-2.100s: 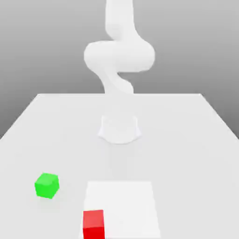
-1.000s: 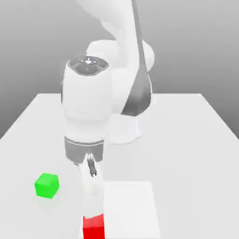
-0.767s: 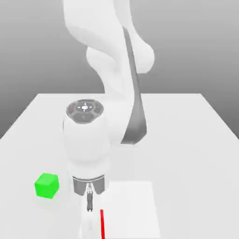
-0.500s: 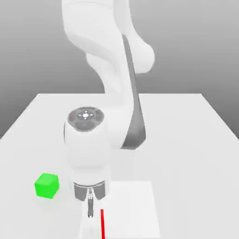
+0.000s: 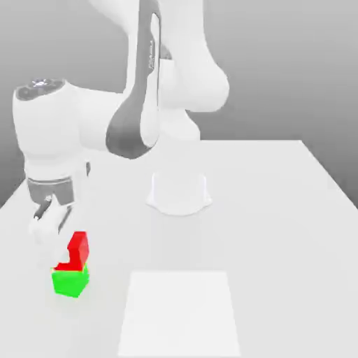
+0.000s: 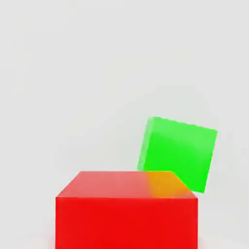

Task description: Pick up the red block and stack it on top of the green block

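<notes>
The red block (image 5: 78, 253) hangs just above the green block (image 5: 70, 282) at the exterior view's left; whether the two touch I cannot tell. My gripper (image 5: 61, 246) comes down from above and is shut on the red block, with a white finger covering part of the block's upper corner. In the hand view the red block (image 6: 126, 214) looms close, and the green block (image 6: 180, 153) lies beyond it on the table, turned at a slight angle and partly overlapped by the red one's edge.
A flat white square patch (image 5: 180, 313) lies on the white table (image 5: 280, 224) near the front. The arm's round base (image 5: 179, 192) stands at the table's middle, and the arm's upper links arch over its left half.
The gripper shut on the red block at the white patch's corner. It has since carried the block up and to the exterior view's left, over the green block.
</notes>
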